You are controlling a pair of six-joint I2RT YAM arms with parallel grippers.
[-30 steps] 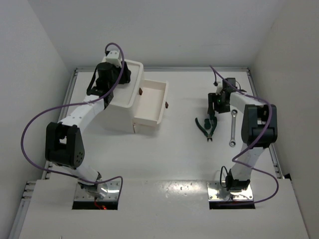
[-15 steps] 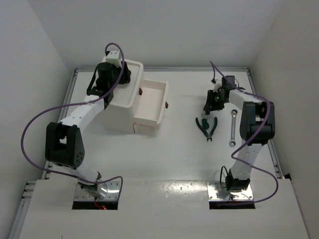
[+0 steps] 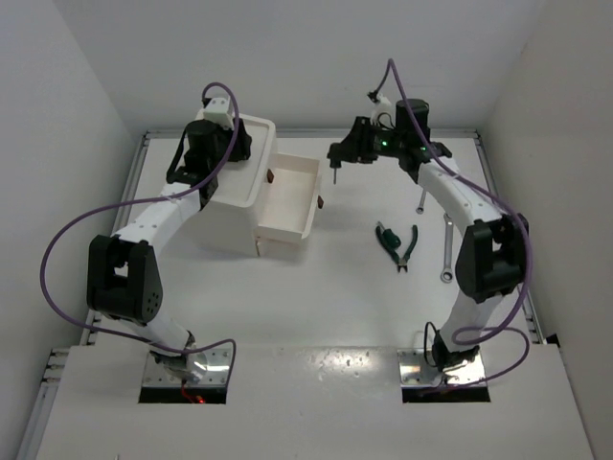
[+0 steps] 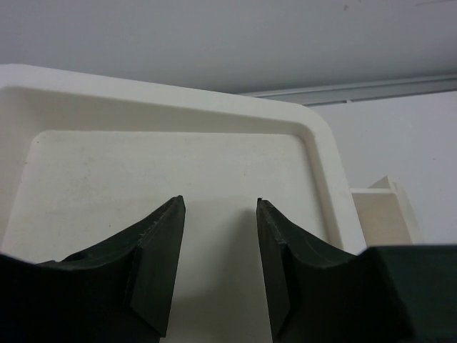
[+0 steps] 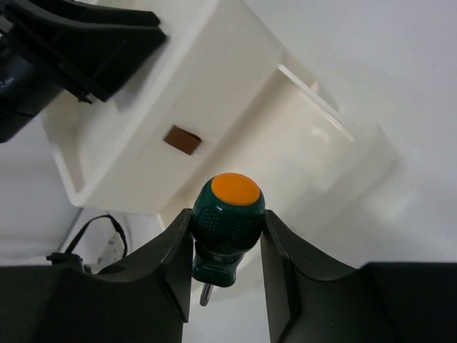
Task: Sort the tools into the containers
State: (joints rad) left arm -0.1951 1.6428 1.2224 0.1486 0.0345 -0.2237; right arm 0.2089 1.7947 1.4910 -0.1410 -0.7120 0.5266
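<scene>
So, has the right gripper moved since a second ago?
Yes. The right gripper has swung away from the pliers, up and left toward the open drawer, holding the screwdriver.

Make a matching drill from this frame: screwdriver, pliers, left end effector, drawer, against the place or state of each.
Things:
1. screwdriver
2. pliers
3. left end effector
4. drawer

Places or states:
A. lying on the table
B. open, over the recessed tray top
C. pulled out of the white box
D. clamped in the right end effector

Pairs: 1-D, 2-A, 3-B, 4-C
</scene>
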